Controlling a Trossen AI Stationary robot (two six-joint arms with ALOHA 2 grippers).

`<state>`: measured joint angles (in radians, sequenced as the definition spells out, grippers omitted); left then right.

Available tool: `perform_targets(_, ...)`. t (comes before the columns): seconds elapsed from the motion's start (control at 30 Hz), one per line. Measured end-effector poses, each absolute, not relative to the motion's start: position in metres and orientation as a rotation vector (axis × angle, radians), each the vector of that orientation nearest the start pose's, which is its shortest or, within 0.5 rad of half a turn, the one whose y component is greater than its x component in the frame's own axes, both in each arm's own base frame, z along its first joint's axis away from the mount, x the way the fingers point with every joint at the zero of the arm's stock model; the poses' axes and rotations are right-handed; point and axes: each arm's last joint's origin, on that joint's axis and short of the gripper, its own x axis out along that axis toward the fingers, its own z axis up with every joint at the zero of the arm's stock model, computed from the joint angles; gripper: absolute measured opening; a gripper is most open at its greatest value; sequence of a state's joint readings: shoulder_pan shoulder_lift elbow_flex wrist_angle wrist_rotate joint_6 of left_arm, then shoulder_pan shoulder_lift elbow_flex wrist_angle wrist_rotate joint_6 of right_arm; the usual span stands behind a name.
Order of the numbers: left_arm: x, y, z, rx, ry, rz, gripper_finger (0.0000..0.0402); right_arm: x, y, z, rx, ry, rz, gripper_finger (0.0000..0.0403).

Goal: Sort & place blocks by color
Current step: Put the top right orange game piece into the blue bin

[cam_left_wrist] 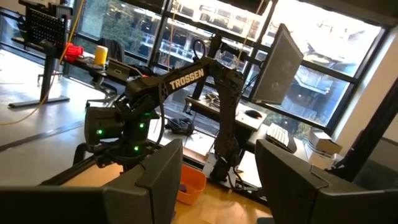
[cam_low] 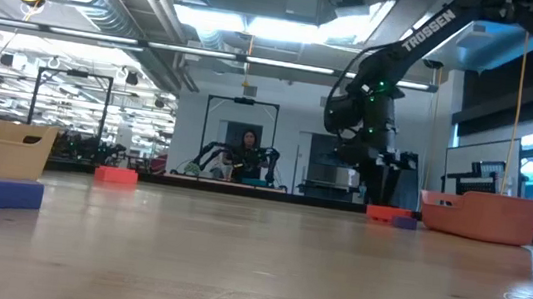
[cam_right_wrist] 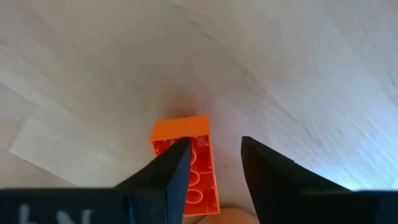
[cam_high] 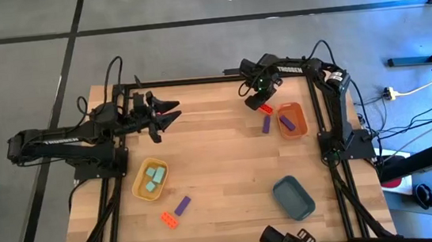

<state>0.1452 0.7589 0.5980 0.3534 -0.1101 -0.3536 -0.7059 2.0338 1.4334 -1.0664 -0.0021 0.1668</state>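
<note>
Right arm: reaching in from the bench's (cam_high: 228,163) right edge toward the far right corner, right gripper (cam_high: 259,101) pointing down over a red-orange block (cam_right_wrist: 186,163).
Key relation: the block lies on the wood with its hollow underside up, its long axis running the same way the fingers point. It sits off to one side of the gap, one finger (cam_right_wrist: 169,171) over its edge, so I'd say the grip needs a sideways nudge first.
Right fingers: parted a little, holding nothing.
Nearby: a purple block (cam_high: 266,124) just beside it, then the orange tray (cam_high: 299,130) with another purple block (cam_high: 287,120) inside.
Left arm: left gripper (cam_high: 169,113) raised by the far left corner, fingers (cam_left_wrist: 158,180) apart and empty, waiting.
Elsewhere: teal blocks (cam_high: 154,179) in the yellow tray (cam_high: 138,187); one purple and one red-orange near the front edge.
</note>
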Motion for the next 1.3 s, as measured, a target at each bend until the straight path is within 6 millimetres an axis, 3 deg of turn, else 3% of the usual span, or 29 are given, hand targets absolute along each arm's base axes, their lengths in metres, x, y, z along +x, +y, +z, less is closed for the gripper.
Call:
perform_targets(0.5, 0.172, 0.028, 0.324, -0.353, -0.237, 0.216, 0.0194, 0.278, -0.237, 0.157, 0.803, 1.527, -0.701, 0.0146)
perform_targets(0.77, 0.172, 0.028, 0.324, -0.352, -0.232, 0.194, 0.0194, 0.271, -0.233, 0.175, 0.733, 1.550, -0.658, 0.0146)
perform_targets(1.1, 0.172, 0.028, 0.324, -0.357, -0.233, 0.193, 0.0194, 0.263, -0.227, 0.156, 0.730, 1.564, -0.643, 0.0146)
perform_targets(1.3, 0.172, 0.028, 0.324, -0.357, -0.233, 0.194, 0.0194, 0.266, -0.229, 0.158, 0.726, 1.540, -0.643, 0.0146)
